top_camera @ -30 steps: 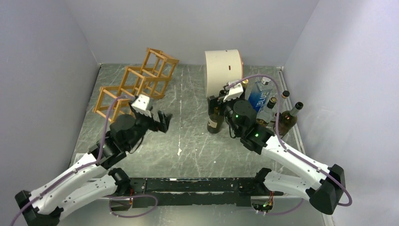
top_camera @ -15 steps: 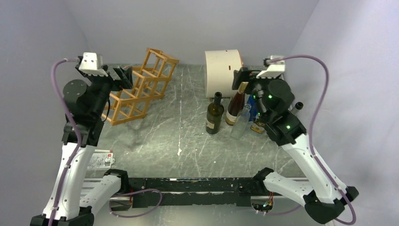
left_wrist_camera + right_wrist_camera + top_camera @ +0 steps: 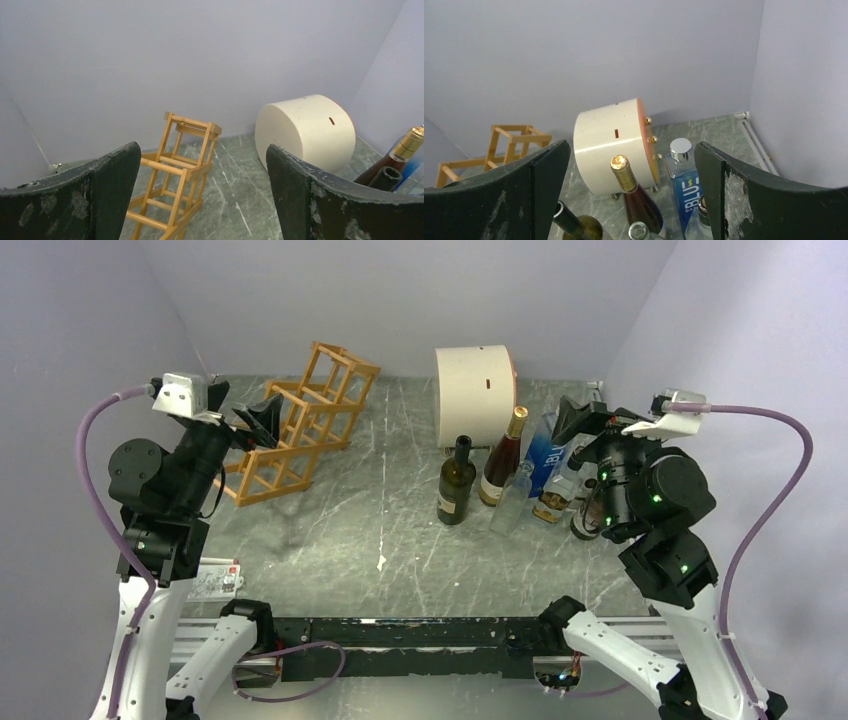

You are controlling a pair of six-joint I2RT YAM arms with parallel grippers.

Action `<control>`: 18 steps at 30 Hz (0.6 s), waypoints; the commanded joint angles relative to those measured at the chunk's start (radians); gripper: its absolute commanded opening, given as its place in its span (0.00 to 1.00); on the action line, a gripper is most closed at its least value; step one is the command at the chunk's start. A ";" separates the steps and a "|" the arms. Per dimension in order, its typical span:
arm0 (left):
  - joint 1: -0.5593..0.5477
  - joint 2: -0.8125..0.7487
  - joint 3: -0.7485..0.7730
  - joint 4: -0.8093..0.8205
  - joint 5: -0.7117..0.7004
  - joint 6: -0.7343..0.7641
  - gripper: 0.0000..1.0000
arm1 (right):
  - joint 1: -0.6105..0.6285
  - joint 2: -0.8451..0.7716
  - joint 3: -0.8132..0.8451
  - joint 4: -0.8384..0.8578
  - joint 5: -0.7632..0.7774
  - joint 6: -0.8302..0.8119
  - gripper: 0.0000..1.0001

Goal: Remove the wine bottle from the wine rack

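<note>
Wine bottle (image 3: 456, 483) stands upright on the table (image 3: 400, 530), off the rack (image 3: 318, 410). It is below and left of the right gripper (image 3: 580, 420), beside other bottles (image 3: 503, 465) that this gripper partly hides. The right wrist view cuts it off at the shoulder. Both grippers are spread wide and hold nothing. The rack sits just ahead of the left gripper (image 3: 262, 420), its near cells hidden by the fingers (image 3: 100, 195).
</note>
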 commanded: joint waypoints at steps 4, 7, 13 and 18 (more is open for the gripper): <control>0.007 -0.021 0.006 -0.022 0.090 0.015 0.99 | -0.004 0.007 0.009 -0.048 0.012 -0.001 1.00; 0.007 -0.033 0.003 -0.031 0.091 0.018 0.99 | -0.004 0.001 0.006 -0.049 0.012 0.004 1.00; 0.007 -0.042 0.004 -0.041 0.092 0.016 0.99 | -0.005 0.000 0.010 -0.050 0.014 0.006 1.00; 0.007 -0.037 0.006 -0.040 0.102 0.010 0.99 | -0.004 -0.007 0.001 -0.046 0.028 0.005 1.00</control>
